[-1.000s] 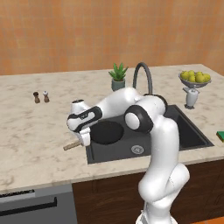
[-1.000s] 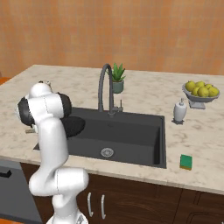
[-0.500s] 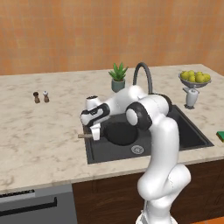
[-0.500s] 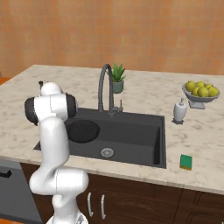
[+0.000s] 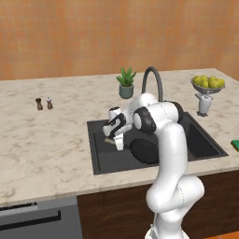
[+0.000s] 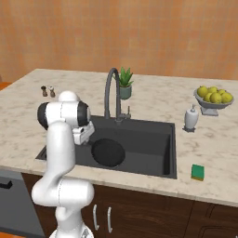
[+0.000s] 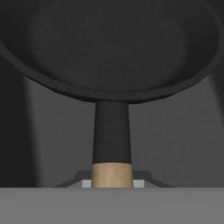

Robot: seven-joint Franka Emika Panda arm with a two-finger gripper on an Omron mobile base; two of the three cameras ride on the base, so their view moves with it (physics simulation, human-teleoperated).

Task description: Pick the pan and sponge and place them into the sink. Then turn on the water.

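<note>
The black pan [image 5: 142, 149] hangs low inside the dark sink [image 5: 100, 161], over its left half. My gripper [image 5: 117, 140] is shut on the pan's light wooden handle [image 7: 112, 175], just inside the sink's left wall. In the hand view the pan [image 7: 109, 48] spreads across the top with the grey sink floor behind it. From the right base view the pan [image 6: 108, 152] sits beside my gripper [image 6: 88, 137], which the arm partly hides. The green sponge [image 6: 198, 172] lies on the counter right of the sink [image 6: 153, 139], near the front edge.
The dark arched faucet [image 6: 111, 95] stands behind the sink, with a potted plant [image 6: 124, 83] beyond it. A soap dispenser [image 6: 191, 118] and a bowl of yellow fruit [image 6: 213, 97] stand at the right. Salt and pepper shakers [image 5: 43, 103] stand at the far left.
My arm has swung right with the pan, carrying it from over the left part of the sink to a spot down inside the basin. The gripper stayed shut on the handle.
</note>
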